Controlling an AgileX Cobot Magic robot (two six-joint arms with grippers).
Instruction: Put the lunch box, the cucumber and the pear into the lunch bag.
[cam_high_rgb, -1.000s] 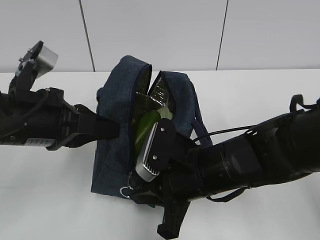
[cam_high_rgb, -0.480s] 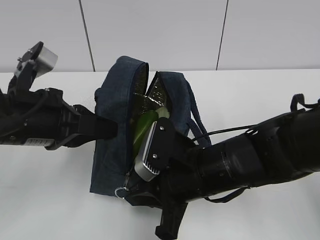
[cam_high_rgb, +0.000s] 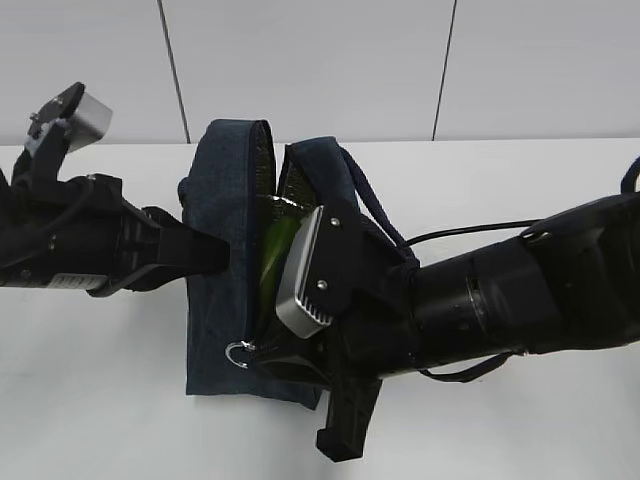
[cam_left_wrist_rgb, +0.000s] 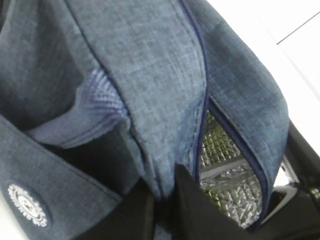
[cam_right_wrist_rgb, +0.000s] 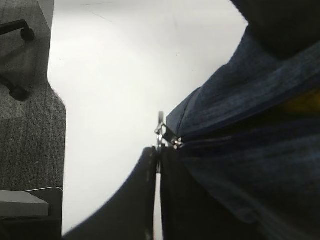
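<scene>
The left arm reached in level from the left edge, low over the white bench (cam_high_rgb: 100, 400), its forearm horizontal. The left hand (cam_left_wrist_rgb: 165, 200) was clenched on a fold of the dark navy fabric lunch bag (cam_high_rgb: 225, 250), pinching the left wall of the mouth between its black fingers (cam_left_wrist_rgb: 192, 200). The bag's white round logo (cam_left_wrist_rgb: 27, 205) showed below that fold, and the quilted silver lining (cam_left_wrist_rgb: 225, 175) lay exposed just beside it.

The right arm came in from the right at a slant across the bag's lower front, its wrist camera housing lying against the opening. The right hand (cam_right_wrist_rgb: 157, 165) was clamped shut on the bag's metal ring pull (cam_right_wrist_rgb: 160, 131) at the near end of the zipper.

The bag stood upright on the bench between the two arms, its mouth held apart. A long, smooth green cucumber (cam_high_rgb: 275, 250) sat inside the opening, partly hidden by the right arm. The lunch box and pear could not be made out.
</scene>
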